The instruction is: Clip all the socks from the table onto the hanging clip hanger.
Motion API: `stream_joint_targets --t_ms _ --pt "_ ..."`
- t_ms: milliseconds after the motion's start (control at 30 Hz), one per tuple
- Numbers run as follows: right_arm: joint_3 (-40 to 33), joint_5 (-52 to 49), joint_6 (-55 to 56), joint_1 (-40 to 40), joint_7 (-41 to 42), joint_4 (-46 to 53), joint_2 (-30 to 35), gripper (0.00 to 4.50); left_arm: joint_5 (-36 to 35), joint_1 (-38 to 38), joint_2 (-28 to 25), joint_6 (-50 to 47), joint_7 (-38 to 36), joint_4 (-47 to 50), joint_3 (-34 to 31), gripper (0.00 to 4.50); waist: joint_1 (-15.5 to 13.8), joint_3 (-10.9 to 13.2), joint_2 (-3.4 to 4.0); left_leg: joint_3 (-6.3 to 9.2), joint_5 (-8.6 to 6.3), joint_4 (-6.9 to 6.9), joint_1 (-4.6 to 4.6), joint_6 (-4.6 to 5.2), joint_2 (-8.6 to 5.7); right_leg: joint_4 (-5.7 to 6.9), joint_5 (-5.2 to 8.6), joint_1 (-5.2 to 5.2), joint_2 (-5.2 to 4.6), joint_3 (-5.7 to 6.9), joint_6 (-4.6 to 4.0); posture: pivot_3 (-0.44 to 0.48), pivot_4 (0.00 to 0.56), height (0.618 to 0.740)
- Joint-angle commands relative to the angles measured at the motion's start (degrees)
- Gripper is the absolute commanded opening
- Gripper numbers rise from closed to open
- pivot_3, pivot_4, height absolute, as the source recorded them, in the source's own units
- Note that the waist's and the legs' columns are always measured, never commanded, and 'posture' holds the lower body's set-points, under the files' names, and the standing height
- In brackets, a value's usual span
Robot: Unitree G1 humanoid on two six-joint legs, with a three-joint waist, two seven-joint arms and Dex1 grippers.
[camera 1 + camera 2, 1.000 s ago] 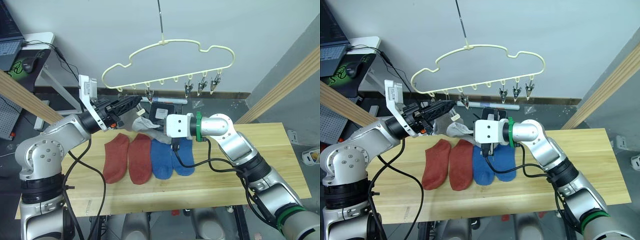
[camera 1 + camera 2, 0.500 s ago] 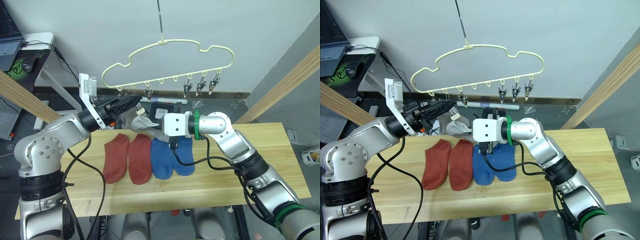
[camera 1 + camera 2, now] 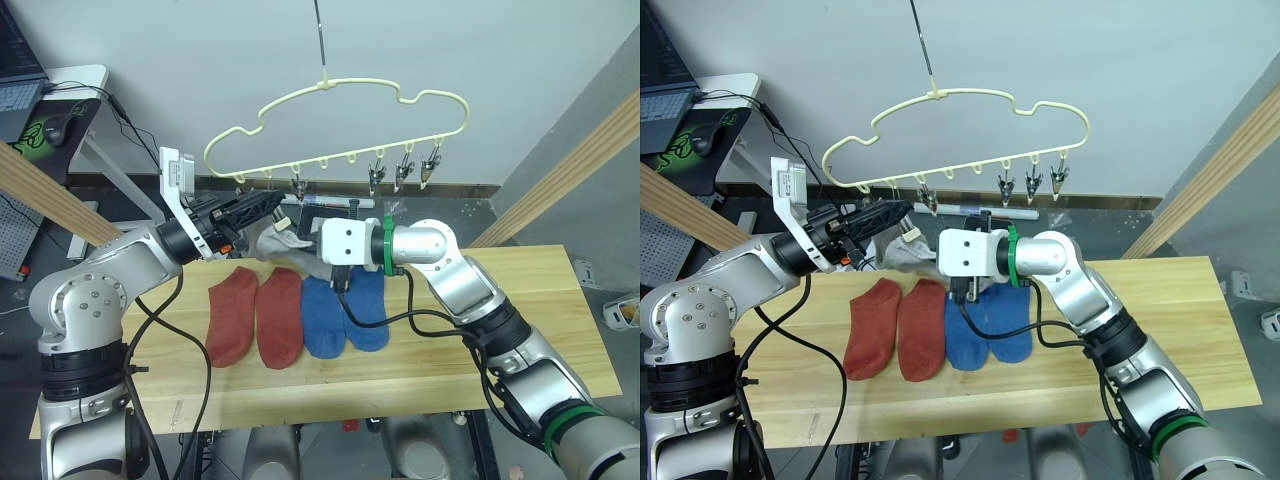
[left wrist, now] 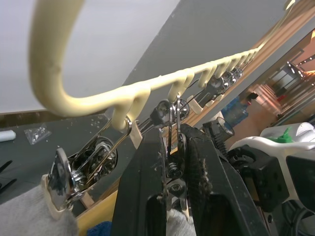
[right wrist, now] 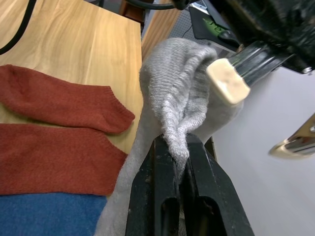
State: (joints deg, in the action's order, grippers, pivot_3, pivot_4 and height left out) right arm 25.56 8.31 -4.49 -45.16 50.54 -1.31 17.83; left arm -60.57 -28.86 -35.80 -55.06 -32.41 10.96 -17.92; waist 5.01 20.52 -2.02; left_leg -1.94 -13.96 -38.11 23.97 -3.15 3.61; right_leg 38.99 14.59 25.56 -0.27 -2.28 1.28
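The pale-yellow clip hanger [image 3: 330,95] hangs over the table [image 3: 480,350]. My left gripper [image 4: 172,135] is shut on one of its metal clips [image 4: 171,113] near the left end of the bar. My right gripper [image 5: 174,142] is shut on a light grey sock [image 3: 283,243], holding its cuff up against that clip's cream pad [image 5: 227,78]. Two rust-red socks [image 3: 255,315] and two blue socks [image 3: 345,315] lie side by side on the wood below the grippers. Three free clips [image 3: 405,170] hang at the bar's right end.
A thick wooden pole [image 3: 50,200] slants past at the left and another [image 3: 570,165] at the right. A desk with a mouse [image 3: 55,125] stands far left. A black box [image 3: 325,225] lies on the floor behind the table.
My right gripper has carried the grey sock a little left, closer to the clip. The left gripper has stayed on the clip.
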Motion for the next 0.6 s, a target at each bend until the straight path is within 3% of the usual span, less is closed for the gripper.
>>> stream_joint_targets --t_ms 33,600 --pt "-1.6 -0.4 0.2 -0.8 -0.6 1.7 -0.1 0.0 0.1 0.4 -1.0 0.1 -1.2 1.3 -0.1 0.24 0.0 0.0 0.0 0.0 0.0 0.0 0.0 0.0 0.0 0.0 0.0 0.0 0.0 0.0 0.0 -0.192 0.313 0.735" --pt "-2.4 -1.5 -0.3 -1.0 -0.8 3.0 0.1 0.0 2.3 1.1 -1.5 0.6 -3.5 1.2 0.4 0.24 0.1 -0.1 -0.1 0.0 0.0 -0.03 0.0 0.0 0.0 0.03 -0.01 0.0 0.0 0.01 -0.01 -0.197 0.305 0.735"
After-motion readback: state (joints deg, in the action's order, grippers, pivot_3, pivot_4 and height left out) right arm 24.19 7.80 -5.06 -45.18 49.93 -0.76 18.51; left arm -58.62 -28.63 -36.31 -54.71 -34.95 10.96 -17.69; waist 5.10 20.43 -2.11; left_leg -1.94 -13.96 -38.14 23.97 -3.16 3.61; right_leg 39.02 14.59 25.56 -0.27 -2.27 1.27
